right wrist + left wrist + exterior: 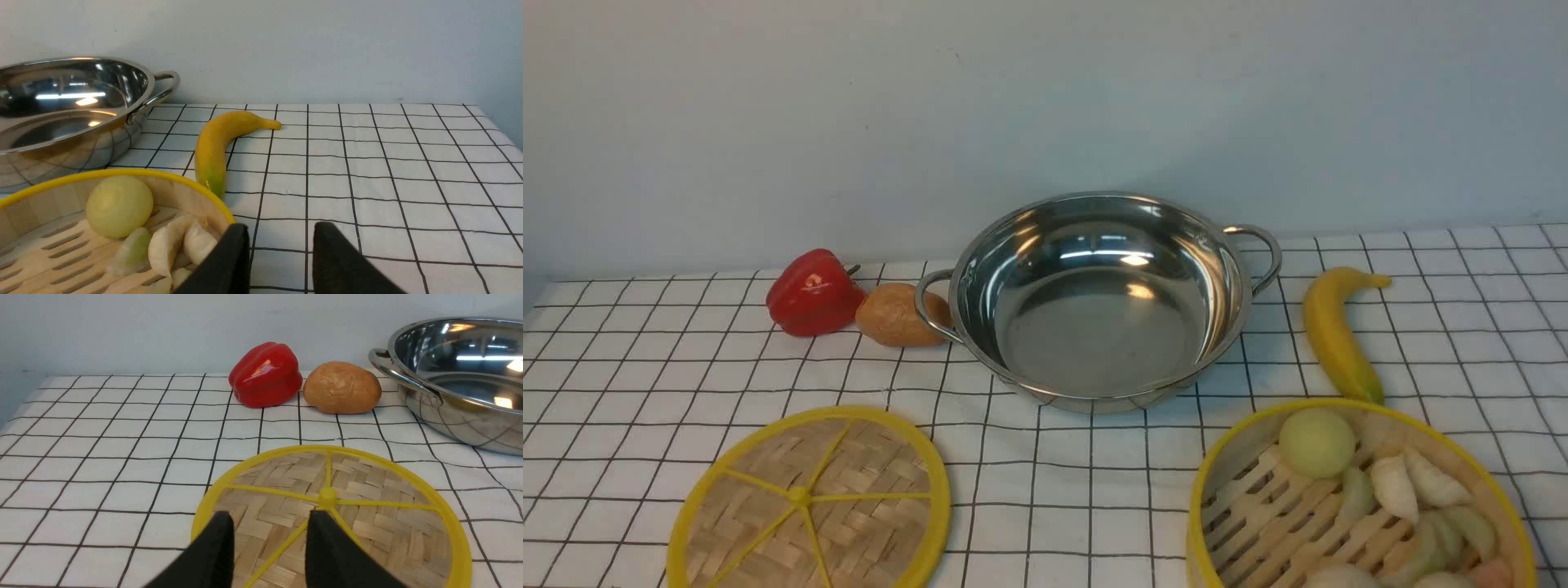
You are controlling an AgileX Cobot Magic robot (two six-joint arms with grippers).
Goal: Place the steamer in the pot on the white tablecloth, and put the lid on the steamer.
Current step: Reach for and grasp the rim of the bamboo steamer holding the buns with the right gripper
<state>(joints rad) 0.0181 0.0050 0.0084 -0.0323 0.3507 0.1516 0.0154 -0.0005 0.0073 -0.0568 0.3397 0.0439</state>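
The shiny steel pot [1099,304] stands empty at the middle back of the white grid tablecloth [621,367]. The steamer [1356,498] with toy dumplings sits at the front right. The flat woven lid [810,500] lies at the front left. Neither gripper shows in the front view. In the left wrist view my left gripper [269,522] is open and empty, its black fingers over the near part of the lid [331,514]. In the right wrist view my right gripper [281,232] is open and empty, just beside the steamer's rim [122,173], over bare cloth.
A red pepper [813,292] and a brown potato [897,314] lie left of the pot, the potato against its handle. A yellow banana [1335,331] lies right of the pot, behind the steamer. A grey wall closes off the back.
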